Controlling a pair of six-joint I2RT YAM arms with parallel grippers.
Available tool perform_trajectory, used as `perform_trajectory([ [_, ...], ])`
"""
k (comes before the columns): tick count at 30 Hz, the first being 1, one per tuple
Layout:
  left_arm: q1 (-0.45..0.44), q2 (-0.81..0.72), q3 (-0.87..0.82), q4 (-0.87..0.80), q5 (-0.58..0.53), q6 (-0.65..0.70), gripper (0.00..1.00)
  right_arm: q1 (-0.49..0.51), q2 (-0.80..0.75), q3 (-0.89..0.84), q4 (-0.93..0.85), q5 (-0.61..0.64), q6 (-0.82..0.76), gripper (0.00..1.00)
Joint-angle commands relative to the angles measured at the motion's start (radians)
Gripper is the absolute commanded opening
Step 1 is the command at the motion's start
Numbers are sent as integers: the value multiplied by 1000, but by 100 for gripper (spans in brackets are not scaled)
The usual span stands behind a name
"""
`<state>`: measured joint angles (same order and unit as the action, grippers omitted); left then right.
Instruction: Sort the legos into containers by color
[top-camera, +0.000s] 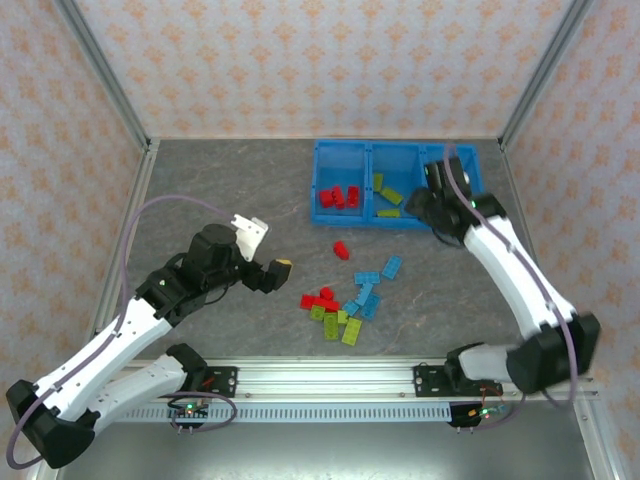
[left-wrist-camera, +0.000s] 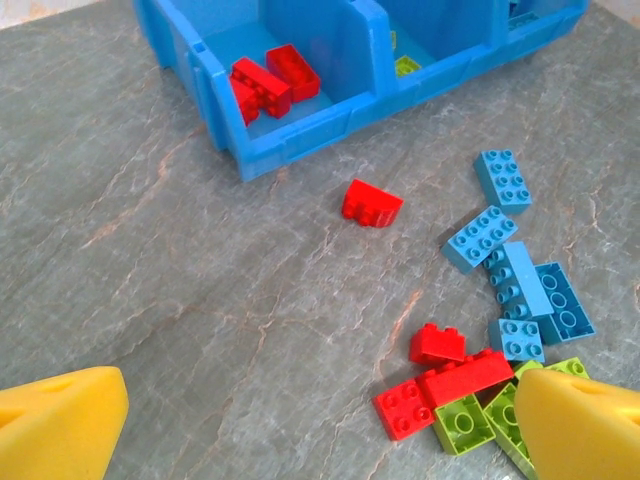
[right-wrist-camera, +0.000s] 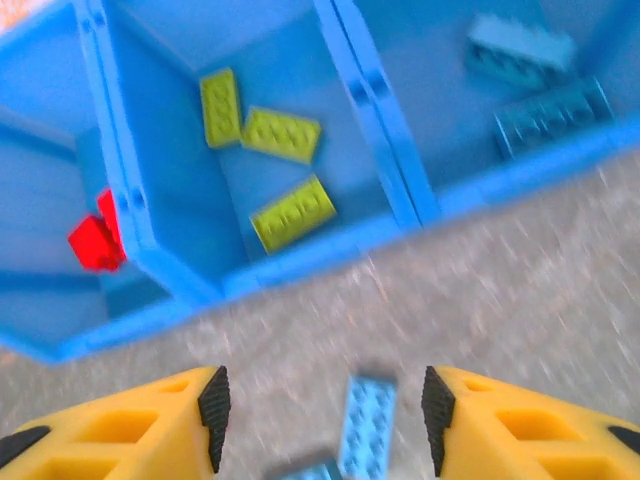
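Observation:
The containers (top-camera: 396, 150) are three joined blue bins at the back right. The left bin holds red legos (top-camera: 338, 196), the middle one green legos (right-wrist-camera: 283, 170), the right one light blue legos (right-wrist-camera: 520, 50). Loose red, green and light blue legos (top-camera: 345, 300) lie mid-table, with one red brick (left-wrist-camera: 371, 203) apart, nearer the bins (left-wrist-camera: 300, 140). My left gripper (top-camera: 270, 272) hovers open left of the pile, its fingers wide (left-wrist-camera: 320, 430) and nothing between them. My right gripper (right-wrist-camera: 325, 405) is open and empty above the table just before the bins (right-wrist-camera: 375, 95); a light blue brick (right-wrist-camera: 365, 425) lies below it.
Metal posts and patterned walls enclose the grey stone-look table (top-camera: 230, 180). A rail (top-camera: 320, 378) runs along the near edge by the arm bases. The right arm (top-camera: 510, 270) reaches up the right side.

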<state>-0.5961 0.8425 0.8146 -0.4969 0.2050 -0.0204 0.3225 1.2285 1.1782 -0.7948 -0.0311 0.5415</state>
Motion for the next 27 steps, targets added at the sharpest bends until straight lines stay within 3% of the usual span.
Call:
perform_trajectory([
  [1,-4,4,-13,70,39,34,100,78,-65,-154,-20,-5,204,59],
  [4,-4,12,-13,78,57,37,100,127,-51,-211,-18,-29,253,63],
  [10,-5,21,-10,61,104,20,100,145,189,-179,45,-132,209,75],
  [14,-6,-3,-26,47,105,5,100,148,331,-146,63,-89,179,76],
  [20,-7,-41,-50,48,89,2,100,148,462,-149,124,-91,172,63],
  [27,-7,-38,-59,47,82,14,100,147,386,-209,126,-60,179,37],
])
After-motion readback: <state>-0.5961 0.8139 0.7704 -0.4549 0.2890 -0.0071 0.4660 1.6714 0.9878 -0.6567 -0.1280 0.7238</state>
